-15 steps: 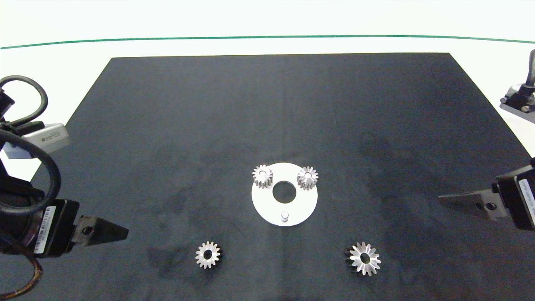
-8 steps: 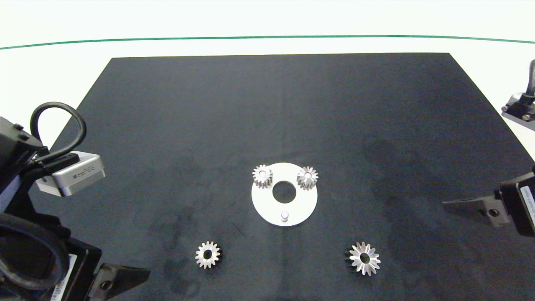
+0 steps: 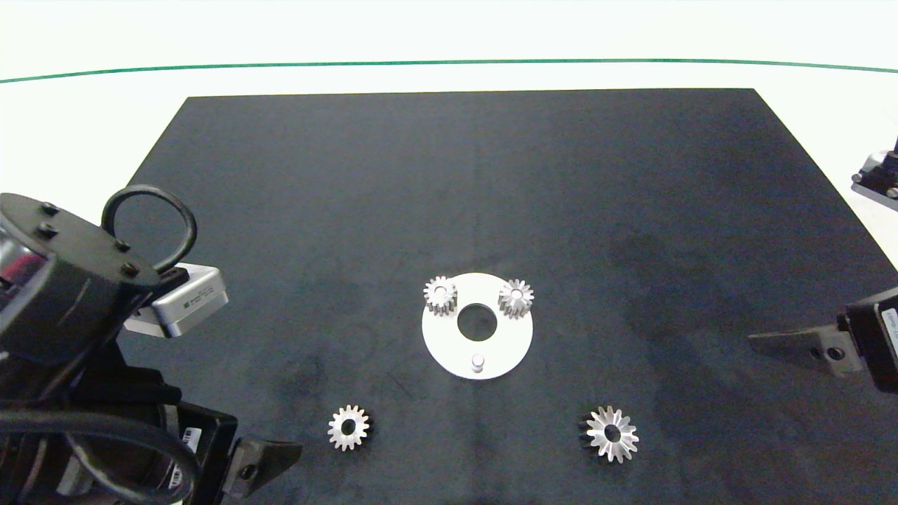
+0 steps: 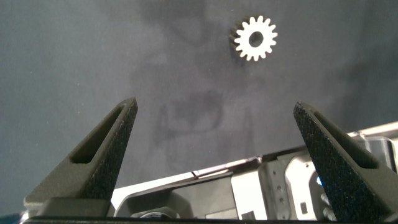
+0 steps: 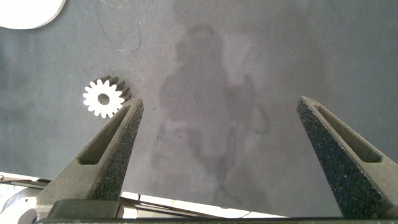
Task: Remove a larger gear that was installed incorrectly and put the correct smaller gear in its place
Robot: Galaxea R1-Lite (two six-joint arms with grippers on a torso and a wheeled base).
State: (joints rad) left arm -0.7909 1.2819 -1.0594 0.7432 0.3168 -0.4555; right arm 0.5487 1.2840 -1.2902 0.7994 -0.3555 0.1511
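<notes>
Head view: we are bringing the left hand (image 3: 291, 449), fingers apart, toward the smaller gear (image 3: 348, 427), risking nudging it aside.

In the head view the left gripper (image 3: 270, 459) was mostly behind its own arm and ran off the picture's bottom edge, while the right gripper (image 3: 793, 344) showed just one finger.

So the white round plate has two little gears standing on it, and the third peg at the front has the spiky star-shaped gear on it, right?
Not quite. The white round plate does carry two little gears, but the third peg at the front is bare. The head view shows the spiky star-shaped gear lying on the dark mat, off the plate, toward the right gripper's side.
</notes>
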